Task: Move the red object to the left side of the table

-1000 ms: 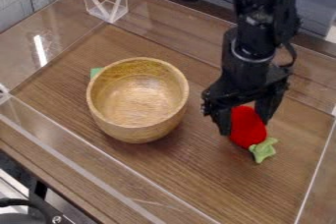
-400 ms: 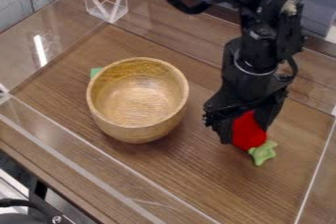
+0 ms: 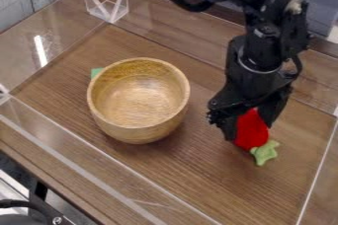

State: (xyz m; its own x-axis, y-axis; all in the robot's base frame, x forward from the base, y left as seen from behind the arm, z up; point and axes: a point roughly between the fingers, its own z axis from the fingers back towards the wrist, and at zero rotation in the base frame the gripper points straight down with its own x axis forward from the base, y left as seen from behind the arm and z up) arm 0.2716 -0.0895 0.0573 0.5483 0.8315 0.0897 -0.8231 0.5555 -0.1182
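Red toy fruit [image 3: 251,127] lies on the right side of the wooden table [image 3: 158,175], its light green leafy end [image 3: 267,153] pointing toward the near right corner. It sits well to the right of the round wooden bowl [image 3: 138,98], with bare tabletop between them. Straight above the fruit, the black robot arm [image 3: 271,41] points its claw [image 3: 247,122] down, fingers spread wide apart, one dark finger [image 3: 215,116] just left of the fruit and the other on its far right side. The fingers straddle the fruit rather than pinch it; whether they touch it cannot be told. A small green piece [image 3: 97,73] peeks out from behind the bowl's left edge. Low clear walls [image 3: 53,140] border the table, and a clear folded stand [image 3: 106,5] sits at the far left
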